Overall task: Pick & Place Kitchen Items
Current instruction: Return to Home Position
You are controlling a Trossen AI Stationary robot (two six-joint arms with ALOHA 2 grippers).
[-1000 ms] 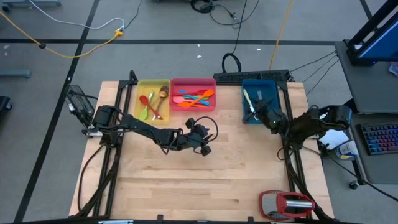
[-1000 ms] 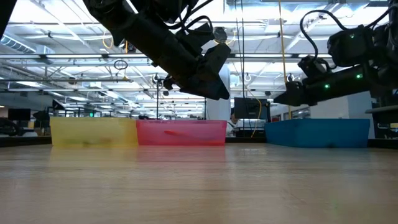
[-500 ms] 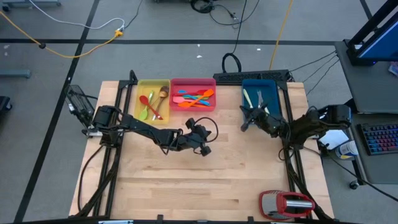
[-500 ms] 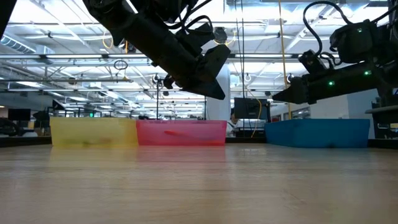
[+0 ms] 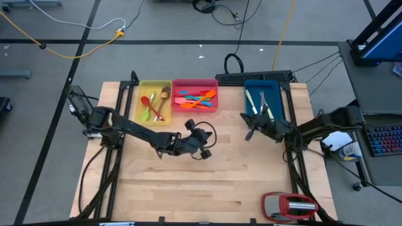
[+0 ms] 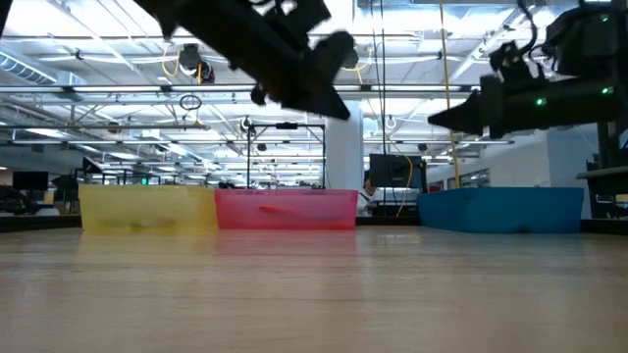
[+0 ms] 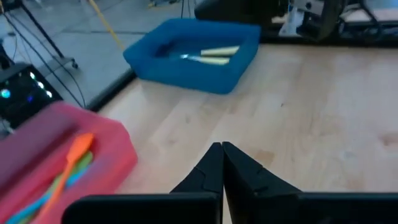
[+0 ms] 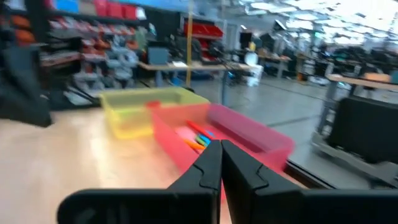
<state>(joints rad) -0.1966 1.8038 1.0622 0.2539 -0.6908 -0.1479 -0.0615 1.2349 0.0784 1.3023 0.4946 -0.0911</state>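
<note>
The kitchen items lie in three trays along the table's far edge. Spoons are in the yellow tray point(image 5: 154, 100), orange, blue and red spatulas point(image 5: 196, 97) in the pink tray point(image 5: 195, 108), and cream-handled knives point(image 7: 215, 55) in the blue tray point(image 5: 274, 100). My left gripper point(image 5: 205, 153) hangs shut and empty above the table's middle, near the pink tray. My right gripper point(image 5: 249, 133) is shut and empty too, pointing about level just in front of the blue tray's near wall. Both wrist views show the fingertips point(image 7: 222, 147) point(image 8: 220, 144) closed together.
A bulky red-and-silver gadget point(image 5: 289, 206) sits at the table's near right corner. Bare wood point(image 5: 188, 188) spreads across the near half of the table. Black arm frames stand at both sides.
Both grippers have shut on nothing. My right gripper has swung from above the blue tray toward the near edge and the left, and now stands clear of the tray. My left gripper has risen a little above the table's middle. The items in the trays have not moved.
</note>
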